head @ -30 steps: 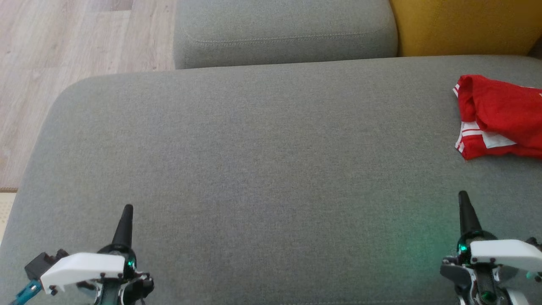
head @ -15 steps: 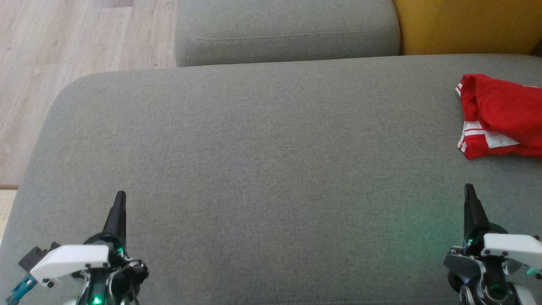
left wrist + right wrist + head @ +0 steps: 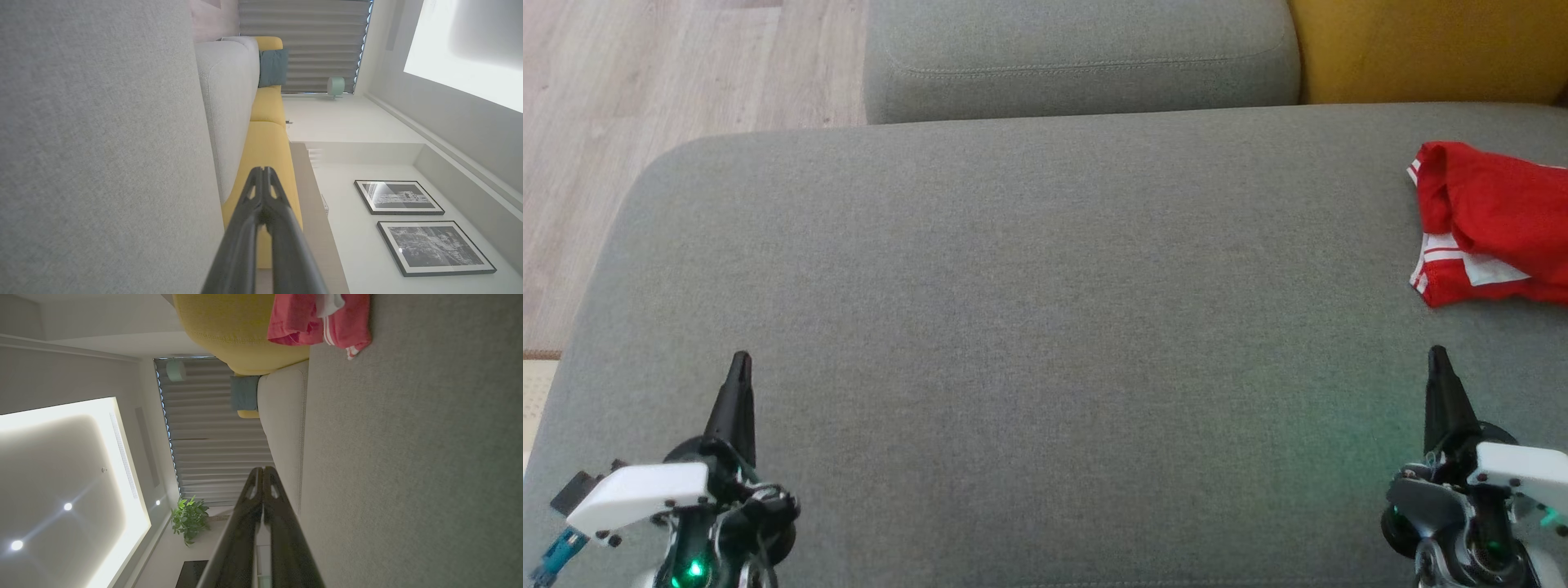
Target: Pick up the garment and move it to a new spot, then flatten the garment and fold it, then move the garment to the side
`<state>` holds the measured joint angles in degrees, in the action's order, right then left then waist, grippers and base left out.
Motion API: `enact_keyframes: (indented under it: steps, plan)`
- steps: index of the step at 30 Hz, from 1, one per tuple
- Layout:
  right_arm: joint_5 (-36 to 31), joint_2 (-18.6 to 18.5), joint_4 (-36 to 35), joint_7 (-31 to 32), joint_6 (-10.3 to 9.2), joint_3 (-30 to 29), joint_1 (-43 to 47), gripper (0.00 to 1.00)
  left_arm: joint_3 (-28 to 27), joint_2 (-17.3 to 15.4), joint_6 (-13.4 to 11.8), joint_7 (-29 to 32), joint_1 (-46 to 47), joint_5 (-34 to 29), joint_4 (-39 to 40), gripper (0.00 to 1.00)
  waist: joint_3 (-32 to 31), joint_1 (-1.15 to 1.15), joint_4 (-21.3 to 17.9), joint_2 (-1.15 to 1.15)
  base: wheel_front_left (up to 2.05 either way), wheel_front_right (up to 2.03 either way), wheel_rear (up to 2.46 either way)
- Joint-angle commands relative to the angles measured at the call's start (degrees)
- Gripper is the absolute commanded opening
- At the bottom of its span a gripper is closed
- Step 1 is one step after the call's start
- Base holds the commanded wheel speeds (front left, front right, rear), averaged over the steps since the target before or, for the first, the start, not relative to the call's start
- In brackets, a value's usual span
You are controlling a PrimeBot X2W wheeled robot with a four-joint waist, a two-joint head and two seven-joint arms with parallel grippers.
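Left fingers (image 3: 737, 384) and right fingers (image 3: 1441, 384): pressed tip to tip, holding nothing.
Both sets point up over the grey seat cushion (image 3: 1045, 269), at its near-left and near-right corners. Red garment (image 3: 1494, 212), white-striped trim, lies folded at the cushion's right edge, beyond the right fingers and apart from them. Behind the cushion: second grey cushion (image 3: 1078, 57), yellow cushion (image 3: 1421, 49). Left of it: wood floor (image 3: 645, 98).

A home living room is indicated by a broad grey fabric sofa seat (image 3: 1013, 286), a mustard-yellow upholstered section (image 3: 1421, 49), pale wood-plank flooring (image 3: 645, 98), black-framed wall prints (image 3: 398, 197), pleated grey curtains (image 3: 212, 449) and a leafy green plant (image 3: 190, 518).
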<state>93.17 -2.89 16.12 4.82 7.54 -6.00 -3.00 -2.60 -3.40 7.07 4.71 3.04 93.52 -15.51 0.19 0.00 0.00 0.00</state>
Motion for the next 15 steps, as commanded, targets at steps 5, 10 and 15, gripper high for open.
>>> enact_keyframes:
  steps: [5,10,15]
  plan:
    - [0.2,-1.0,-2.2,0.5,-0.05,0.9,-3.0,0.00,-2.2,-0.7,0.4,0.4,3.0,0.1,1.5,0.00,0.0,0.00,0.0,0.00,0.00,0.00,0.00]
    - [0.1,-1.0,-2.2,0.6,-0.05,0.9,-3.1,0.00,-2.3,-0.7,0.4,0.5,3.0,0.0,1.5,0.00,0.0,0.00,0.0,0.00,0.00,0.00,0.00]
    - [0.1,-0.9,-2.2,0.6,-0.05,0.8,-3.1,0.00,-2.4,-0.6,0.4,0.5,3.0,-0.1,1.5,0.00,0.0,0.00,0.0,0.00,0.00,0.00,0.00]
